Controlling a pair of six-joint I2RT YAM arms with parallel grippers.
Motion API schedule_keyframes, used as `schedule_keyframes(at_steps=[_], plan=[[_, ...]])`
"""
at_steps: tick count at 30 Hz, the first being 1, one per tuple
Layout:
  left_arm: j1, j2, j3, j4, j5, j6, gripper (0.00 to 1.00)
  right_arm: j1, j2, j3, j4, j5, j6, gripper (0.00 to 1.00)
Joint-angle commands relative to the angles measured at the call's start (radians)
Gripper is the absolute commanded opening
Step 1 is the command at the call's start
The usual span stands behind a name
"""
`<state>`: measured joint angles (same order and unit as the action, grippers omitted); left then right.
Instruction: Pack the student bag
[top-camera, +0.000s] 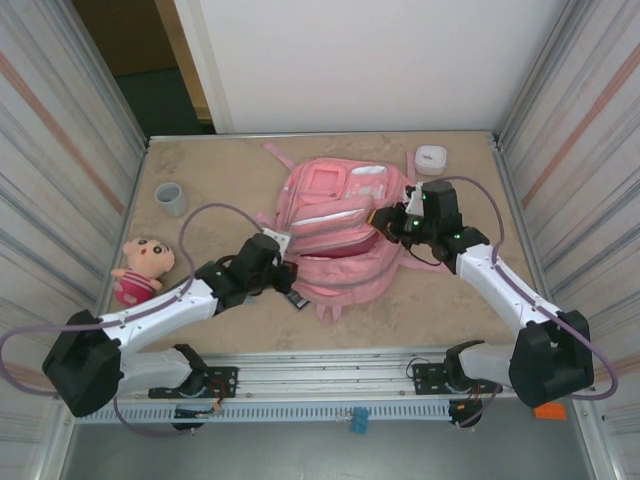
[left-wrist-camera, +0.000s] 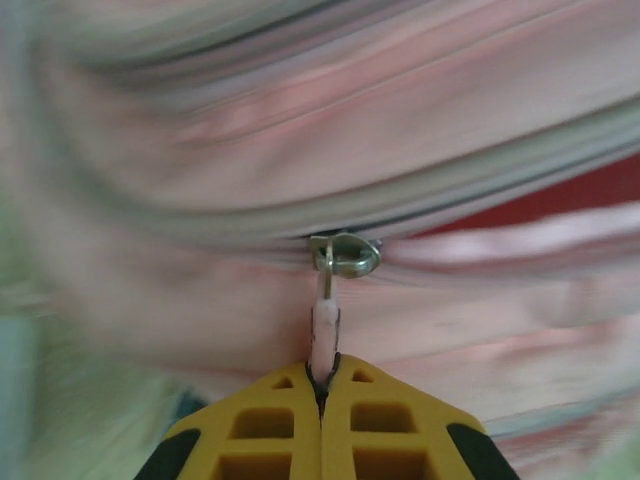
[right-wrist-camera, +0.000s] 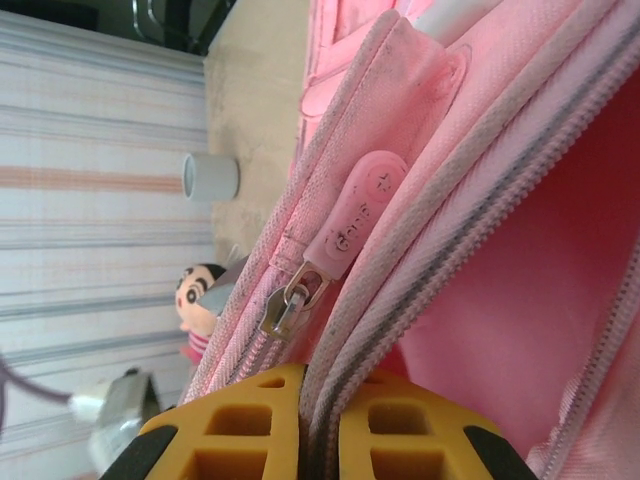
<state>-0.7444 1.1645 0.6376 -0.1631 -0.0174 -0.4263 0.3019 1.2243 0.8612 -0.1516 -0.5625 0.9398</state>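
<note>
The student bag (top-camera: 340, 235) lies mid-way across the table (top-camera: 440, 310), nearer its far edge, with the left gripper (left-wrist-camera: 322, 385) clamped on the thin zipper pull (left-wrist-camera: 324, 330) and the right gripper (right-wrist-camera: 322, 400) pinching the opening's rim (right-wrist-camera: 430, 250), so a skewed tug could slip the pull free or jam the slider (left-wrist-camera: 345, 255).

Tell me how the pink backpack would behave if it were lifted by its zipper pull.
Probably floppy: the backpack lies flat and creased with a pocket gaping, so it would likely fold and hang. The thin zipper pull pinched in the left gripper would likely slide the zipper rather than raise the bag.
</note>
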Motion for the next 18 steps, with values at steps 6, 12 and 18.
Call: schedule_keyframes(at_steps=[6, 12, 18], plan=[[0.016, -0.034, -0.018, 0.242, 0.147, 0.060, 0.00, 0.059, -0.038, -0.048, 0.160, -0.016, 0.125, 0.52], [-0.053, 0.051, 0.045, 0.294, 0.148, 0.063, 0.00, 0.240, -0.019, -0.181, 0.420, 0.209, 0.351, 0.53], [-0.069, 0.056, 0.055, 0.265, 0.105, 0.050, 0.00, 0.247, 0.027, -0.074, 0.274, 0.196, 0.222, 0.21]])
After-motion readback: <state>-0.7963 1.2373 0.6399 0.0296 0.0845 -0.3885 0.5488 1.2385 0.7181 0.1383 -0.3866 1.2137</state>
